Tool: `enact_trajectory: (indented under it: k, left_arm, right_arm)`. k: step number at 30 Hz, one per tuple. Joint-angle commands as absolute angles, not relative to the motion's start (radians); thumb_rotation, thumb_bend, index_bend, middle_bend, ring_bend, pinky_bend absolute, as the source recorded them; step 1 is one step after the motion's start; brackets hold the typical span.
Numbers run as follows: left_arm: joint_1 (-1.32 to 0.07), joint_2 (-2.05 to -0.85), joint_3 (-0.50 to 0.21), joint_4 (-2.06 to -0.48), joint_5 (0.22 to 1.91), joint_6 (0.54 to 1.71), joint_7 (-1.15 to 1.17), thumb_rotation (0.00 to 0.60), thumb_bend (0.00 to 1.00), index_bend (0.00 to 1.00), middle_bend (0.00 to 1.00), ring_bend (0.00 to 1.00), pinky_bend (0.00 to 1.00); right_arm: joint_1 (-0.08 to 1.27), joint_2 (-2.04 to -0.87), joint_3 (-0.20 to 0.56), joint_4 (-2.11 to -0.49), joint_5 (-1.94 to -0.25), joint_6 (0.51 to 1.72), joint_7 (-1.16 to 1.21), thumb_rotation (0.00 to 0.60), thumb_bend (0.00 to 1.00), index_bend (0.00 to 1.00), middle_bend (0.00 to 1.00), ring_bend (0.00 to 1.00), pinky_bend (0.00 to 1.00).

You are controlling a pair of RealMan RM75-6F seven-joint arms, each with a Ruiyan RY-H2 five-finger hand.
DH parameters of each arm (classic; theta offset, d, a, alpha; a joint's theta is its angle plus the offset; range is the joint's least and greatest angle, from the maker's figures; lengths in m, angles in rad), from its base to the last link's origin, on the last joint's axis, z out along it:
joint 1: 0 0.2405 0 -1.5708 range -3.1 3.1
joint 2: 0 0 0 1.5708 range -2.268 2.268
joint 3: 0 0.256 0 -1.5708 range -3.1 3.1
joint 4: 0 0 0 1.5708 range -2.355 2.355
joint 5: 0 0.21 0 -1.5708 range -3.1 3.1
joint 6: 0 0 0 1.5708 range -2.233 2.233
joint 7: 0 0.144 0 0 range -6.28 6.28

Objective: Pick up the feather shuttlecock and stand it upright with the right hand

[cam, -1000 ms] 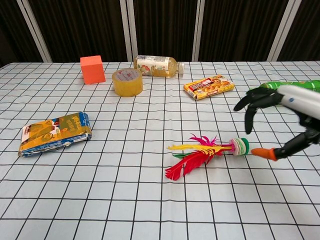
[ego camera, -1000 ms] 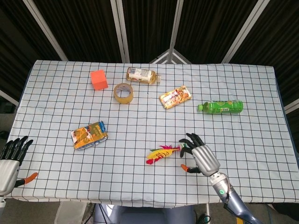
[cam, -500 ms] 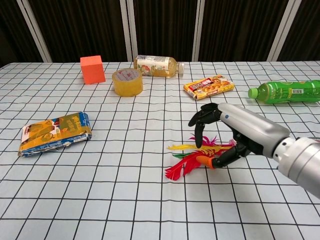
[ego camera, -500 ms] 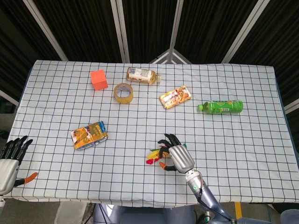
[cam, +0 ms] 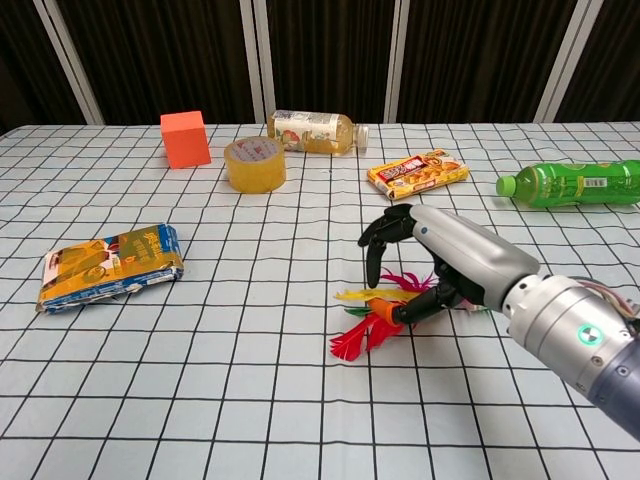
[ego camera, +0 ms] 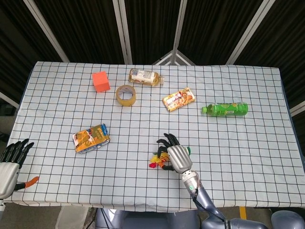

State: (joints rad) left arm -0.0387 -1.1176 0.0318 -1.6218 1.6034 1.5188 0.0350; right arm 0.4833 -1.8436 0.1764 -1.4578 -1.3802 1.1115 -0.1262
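The feather shuttlecock (cam: 356, 338) lies flat on the checked cloth, its red and yellow feathers pointing left. In the head view its feathers (ego camera: 155, 160) stick out left of my right hand (ego camera: 175, 155). That hand (cam: 440, 262) arches over the middle of the shuttlecock with its dark fingers (cam: 378, 240) spread and curved down. Its orange-tipped thumb is at the feathers from the near side. No closed grip shows, and the shuttlecock's base is hidden behind the hand. My left hand (ego camera: 9, 164) hovers at the table's near left corner, fingers stretched out, holding nothing.
An orange cube (cam: 185, 139), a tape roll (cam: 255, 164) and a lying tea bottle (cam: 312, 132) are at the back. A snack pack (cam: 418, 173) and a green bottle (cam: 573, 184) lie to the right, a foil snack bag (cam: 110, 265) to the left.
My right hand has moved left, from beside the shuttlecock's base to over its feathers, and come lower. The shuttlecock lies in the same place. The left hand is unmoved.
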Motion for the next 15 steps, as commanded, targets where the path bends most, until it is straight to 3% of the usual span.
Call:
enact_trajectory:
  k: [1, 7, 15]
  left_arm:
    - [-0.039, -1.117, 0.032, -1.623, 1.602, 1.517, 0.035, 0.6, 0.0, 0.0, 0.0, 0.0, 0.0]
    - [-0.04, -1.115, 0.032, -1.626, 1.6, 1.515, 0.032, 0.6, 0.0, 0.0, 0.0, 0.0, 0.0]
    - [-0.04, -1.116, 0.031, -1.626, 1.598, 1.515, 0.033, 0.6, 0.0, 0.0, 0.0, 0.0, 0.0]
  right_arm:
    - [0.488, -1.852, 0.174, -1.45, -1.377, 1.109, -0.126, 0.6, 0.48, 0.59, 0.26, 0.0, 0.0]
    - [0.493, -1.863, 0.167, -1.449, -1.377, 1.111, -0.122, 0.6, 0.56, 0.64, 0.26, 0.0, 0.0]
    - [0.497, -1.85, 0.167, -1.485, -1.394, 1.131, -0.129, 0.6, 0.56, 0.64, 0.26, 0.0, 0.0]
